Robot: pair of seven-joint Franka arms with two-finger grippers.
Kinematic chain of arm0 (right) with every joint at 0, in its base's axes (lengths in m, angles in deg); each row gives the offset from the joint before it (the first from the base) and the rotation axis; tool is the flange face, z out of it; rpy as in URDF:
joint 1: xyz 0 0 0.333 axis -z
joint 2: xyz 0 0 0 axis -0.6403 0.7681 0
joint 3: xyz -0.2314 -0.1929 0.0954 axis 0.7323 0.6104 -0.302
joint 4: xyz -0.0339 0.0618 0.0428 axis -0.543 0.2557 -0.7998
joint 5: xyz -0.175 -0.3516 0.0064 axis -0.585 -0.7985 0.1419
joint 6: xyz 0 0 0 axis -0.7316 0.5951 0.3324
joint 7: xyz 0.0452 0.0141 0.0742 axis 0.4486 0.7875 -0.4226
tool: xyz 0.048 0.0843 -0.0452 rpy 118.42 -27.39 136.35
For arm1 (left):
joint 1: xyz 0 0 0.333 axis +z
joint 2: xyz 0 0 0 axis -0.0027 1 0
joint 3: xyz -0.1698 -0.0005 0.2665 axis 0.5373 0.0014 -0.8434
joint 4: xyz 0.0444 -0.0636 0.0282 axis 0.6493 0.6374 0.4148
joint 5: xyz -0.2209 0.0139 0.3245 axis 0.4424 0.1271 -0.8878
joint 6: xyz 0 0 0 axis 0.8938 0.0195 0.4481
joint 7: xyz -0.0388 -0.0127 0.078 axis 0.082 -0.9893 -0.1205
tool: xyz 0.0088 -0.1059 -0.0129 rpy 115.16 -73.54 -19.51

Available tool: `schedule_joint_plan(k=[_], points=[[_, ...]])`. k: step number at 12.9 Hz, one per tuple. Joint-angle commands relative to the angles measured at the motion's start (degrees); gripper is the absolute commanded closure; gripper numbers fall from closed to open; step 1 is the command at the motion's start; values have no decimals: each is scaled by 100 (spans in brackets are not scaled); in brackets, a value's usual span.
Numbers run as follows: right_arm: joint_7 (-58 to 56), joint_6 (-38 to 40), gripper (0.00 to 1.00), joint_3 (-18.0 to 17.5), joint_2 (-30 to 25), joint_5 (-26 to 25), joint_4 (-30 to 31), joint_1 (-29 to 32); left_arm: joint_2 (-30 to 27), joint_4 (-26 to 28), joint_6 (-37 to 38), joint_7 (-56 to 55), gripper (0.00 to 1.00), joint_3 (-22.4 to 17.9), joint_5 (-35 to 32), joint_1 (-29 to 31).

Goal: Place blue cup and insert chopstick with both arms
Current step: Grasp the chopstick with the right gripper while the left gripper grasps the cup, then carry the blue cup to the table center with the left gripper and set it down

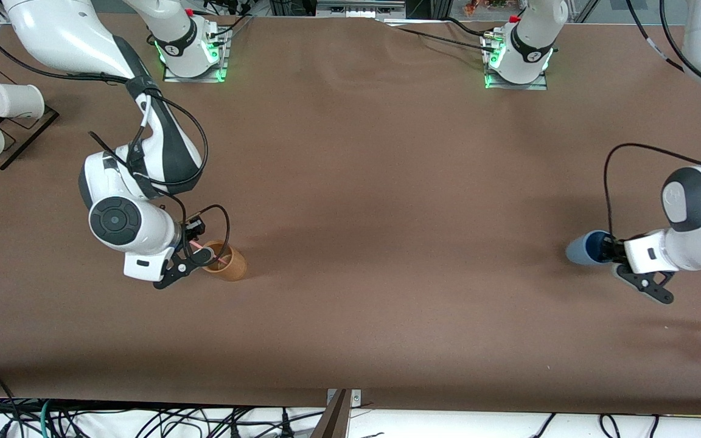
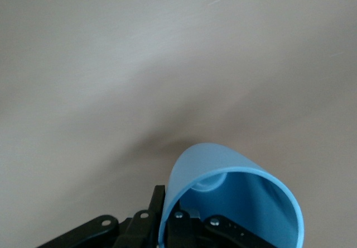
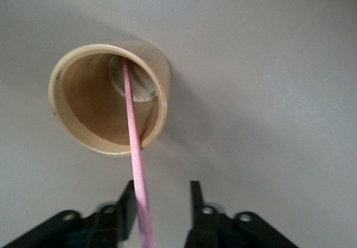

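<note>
Brown counter [image 1: 387, 255]: left gripper [image 1: 611, 250] clamped on the blue cup [image 1: 585, 248]; right gripper [image 1: 195, 252], fingers apart, around the chopstick [image 3: 136, 170] standing in the wooden cup [image 1: 229, 261].

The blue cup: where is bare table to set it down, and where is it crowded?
Bare tabletop stretches between the brown cup and the blue cup held in the left gripper. It is crowded around the brown cup, where the right gripper is at the chopstick.

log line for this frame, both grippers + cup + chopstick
left gripper: shut on blue cup, rim pinched | right gripper: open, at chopstick | chopstick: standing in brown cup
</note>
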Motion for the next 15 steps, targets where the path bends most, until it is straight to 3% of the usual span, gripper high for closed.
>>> schedule_joint_plan(k=[1,4,8,11,13,15], points=[[-73,14,62,-52,-33,-44,33,40,-233,90,331,-1182,100,725,10,-27],[-55,14,75,-61,-33,-44,24,22,-251,116,348,-3577,100,1500,10,-376],[7,31,77,-61,-33,-44,16,-22,-31,90,-10,-5840,100,1537,106,-1851],[-2,57,100,-70,-33,-36,7,-13,381,90,-1099,-6966,100,1520,28,-2626],[-46,58,100,-70,-42,-27,-28,-13,531,99,-1277,-7338,100,1432,-42,-2953],[-64,84,100,-79,-59,-27,-46,-13,654,99,-1286,-7400,100,1423,-690,-3076]])
